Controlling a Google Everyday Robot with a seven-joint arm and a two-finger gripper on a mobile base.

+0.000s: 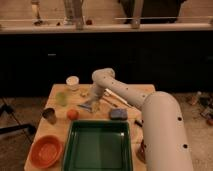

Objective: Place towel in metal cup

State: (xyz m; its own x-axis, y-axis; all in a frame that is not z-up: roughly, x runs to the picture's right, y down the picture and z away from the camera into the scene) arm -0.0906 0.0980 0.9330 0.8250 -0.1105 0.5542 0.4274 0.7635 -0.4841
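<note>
The towel (88, 106), a thin blue-grey cloth with a pointed corner, lies flat on the wooden table (135, 95) left of centre. My gripper (96, 101) hangs down from the white arm's elbow (102, 77) and sits right at the towel's right edge, over or touching it. The metal cup (49, 115), small and silver-grey, stands upright near the table's left edge, well left of the gripper. An orange ball (73, 114) sits between cup and towel.
A green tray (97, 145) fills the front middle, with an orange bowl (46, 150) to its left. A pale green cup (61, 98) and a white-lidded jar (73, 81) stand at the back left. A blue-grey pad (118, 114) lies right of the towel.
</note>
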